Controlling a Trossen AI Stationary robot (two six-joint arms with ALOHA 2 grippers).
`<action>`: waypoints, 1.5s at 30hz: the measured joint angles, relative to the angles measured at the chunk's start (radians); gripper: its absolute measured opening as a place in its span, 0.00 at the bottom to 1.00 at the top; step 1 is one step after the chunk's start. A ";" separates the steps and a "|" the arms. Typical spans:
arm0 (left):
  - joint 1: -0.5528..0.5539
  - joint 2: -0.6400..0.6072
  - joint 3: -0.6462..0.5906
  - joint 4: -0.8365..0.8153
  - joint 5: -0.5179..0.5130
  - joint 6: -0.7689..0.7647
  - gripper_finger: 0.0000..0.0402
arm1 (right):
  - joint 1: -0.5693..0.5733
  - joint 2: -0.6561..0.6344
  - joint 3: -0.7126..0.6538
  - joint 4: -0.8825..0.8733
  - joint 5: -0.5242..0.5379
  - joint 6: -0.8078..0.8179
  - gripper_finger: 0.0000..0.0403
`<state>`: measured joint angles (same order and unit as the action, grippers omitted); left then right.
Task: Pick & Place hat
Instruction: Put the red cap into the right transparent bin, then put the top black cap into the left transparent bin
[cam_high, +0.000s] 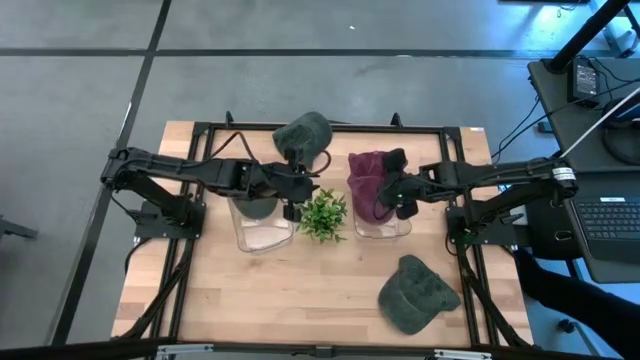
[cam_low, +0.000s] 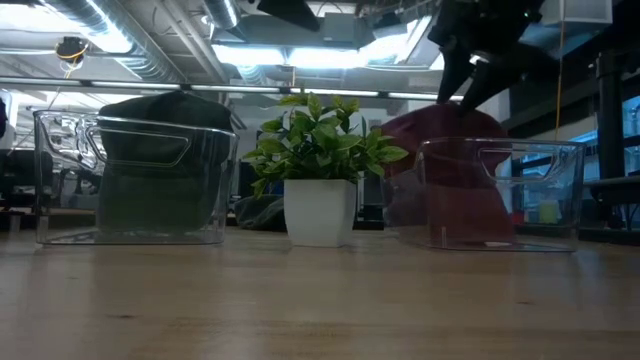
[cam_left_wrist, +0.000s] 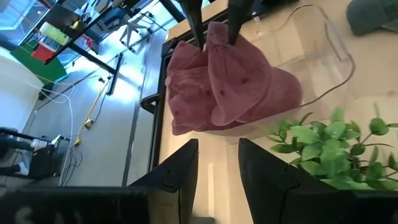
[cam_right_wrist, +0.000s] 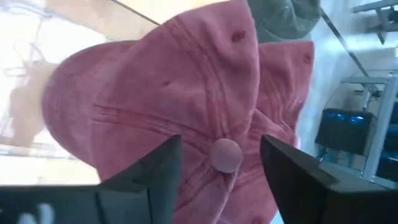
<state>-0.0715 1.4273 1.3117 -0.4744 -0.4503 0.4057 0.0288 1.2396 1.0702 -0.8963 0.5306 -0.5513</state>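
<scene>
Cloth caps, clear plastic bins, wood table

Red cap (cam_right_wrist: 186, 106) matt washed cloth, stitched seams, cloth-covered button; glossy see-through plastic bin (cam_low: 500, 195) around it; table (cam_high: 300, 300) pale smooth wood planks; left of bin, plant (cam_low: 320, 150) in smooth white pot (cam_low: 320, 212)

Overhead, table-level and both close wrist views share the red hat (cam_high: 368, 182).

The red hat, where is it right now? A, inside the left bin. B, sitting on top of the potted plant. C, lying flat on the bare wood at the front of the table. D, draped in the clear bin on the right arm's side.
D: the red hat sits piled in the right clear bin, with the right gripper open just above it.
</scene>
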 joint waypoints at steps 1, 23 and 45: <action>0.005 0.000 0.000 0.000 0.000 0.000 0.28 | 0.000 0.000 0.000 0.005 0.000 0.007 0.55; 0.421 0.033 -0.001 -0.001 0.298 -0.526 0.28 | -0.001 -0.024 0.316 -0.016 -0.255 0.395 0.57; 0.583 0.309 0.000 -0.013 0.404 -0.579 0.57 | -0.001 -0.025 0.316 -0.014 -0.269 0.498 0.57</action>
<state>0.5116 1.7359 1.3113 -0.4870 -0.0461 -0.1735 0.0280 1.2144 1.3861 -0.9102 0.2611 -0.0528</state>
